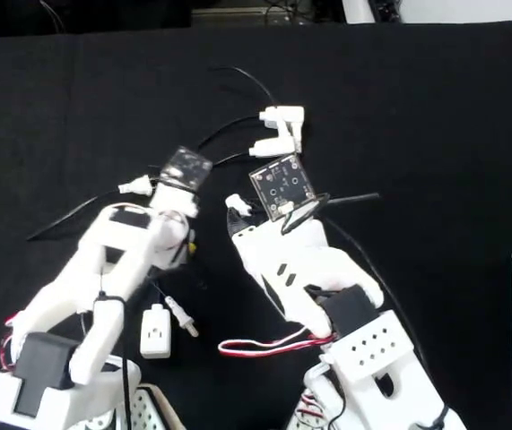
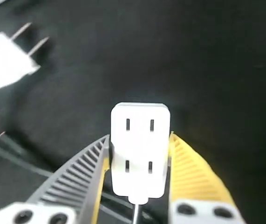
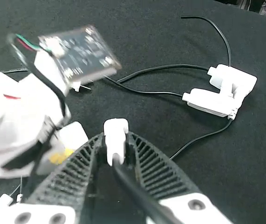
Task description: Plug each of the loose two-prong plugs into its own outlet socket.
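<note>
Since the socket [image 2: 140, 144] and plug [image 3: 115, 133] look like small moulded plastic, I judge both light, rigid and a bit slick. Neither is fragile, apart from prongs that could bend if pushed in crooked.

The left gripper [image 2: 139, 140] has its fingers [image 2: 193, 172] clamped on the socket's two long sides, with the slot face kept open. That is a good hold, as the flat sides give grip. The right gripper [image 3: 115, 140] has its fingers [image 3: 146, 158] clamped on the plug body. The cord [image 3: 137, 191] runs back between them, and I can't tell where the prongs point. The cord is thin and floppy and will likely tug or twist the plug, so hold the body and never the cord.

In the high view the two grippers sit mid-counter [image 1: 435, 134], close together, with the right one at 3 o'clock of the left. A second plug [image 2: 7, 60] lies near the held socket with its prongs bare. A spare socket [image 1: 155, 331] lies at 7 o'clock on the counter with a third plug [image 1: 182, 315] just beside it. Two white cord ends [image 1: 281, 130] touch at 12 o'clock of the right gripper; I can't tell if they are mated.

No readable writing, brand or label shows on any piece.
</note>
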Controlling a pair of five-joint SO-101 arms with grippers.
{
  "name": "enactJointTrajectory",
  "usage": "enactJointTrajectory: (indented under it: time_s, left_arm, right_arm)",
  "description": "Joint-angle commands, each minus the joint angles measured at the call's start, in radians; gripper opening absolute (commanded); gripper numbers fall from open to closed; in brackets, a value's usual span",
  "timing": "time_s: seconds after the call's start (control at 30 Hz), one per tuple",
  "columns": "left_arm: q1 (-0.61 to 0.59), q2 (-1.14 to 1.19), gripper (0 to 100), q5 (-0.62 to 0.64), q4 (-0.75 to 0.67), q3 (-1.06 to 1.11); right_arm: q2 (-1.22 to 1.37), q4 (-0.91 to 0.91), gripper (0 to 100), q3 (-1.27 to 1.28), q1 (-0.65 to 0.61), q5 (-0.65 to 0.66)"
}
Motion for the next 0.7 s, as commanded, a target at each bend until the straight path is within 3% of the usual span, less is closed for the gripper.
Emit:
enactJointTrajectory:
  time_s: [0.0,0.17,0.33,0.5,0.67]
  left_arm:
    - [0.111,-0.031,12,-0.052,-0.015,-0.01]
    - [0.148,-0.031,14,-0.143,-0.015,-0.012]
    - [0.067,-0.032,29,-0.137,0.028,-0.048]
    - [0.016,-0.06,28,-0.138,0.155,-0.142]
    - [-0.033,-0.287,28,-0.115,0.293,-0.171]
  right_arm:
    - [-0.018,-0.021,1.3,-0.005,0.014,0.008]
    - [-0.018,-0.021,1.3,-0.004,0.015,0.008]
    - [-0.018,-0.021,1.3,-0.004,0.015,0.008]
    - [-0.018,-0.014,1.3,-0.005,0.015,0.008]
    - [-0.018,-0.003,1.3,-0.007,0.011,0.008]
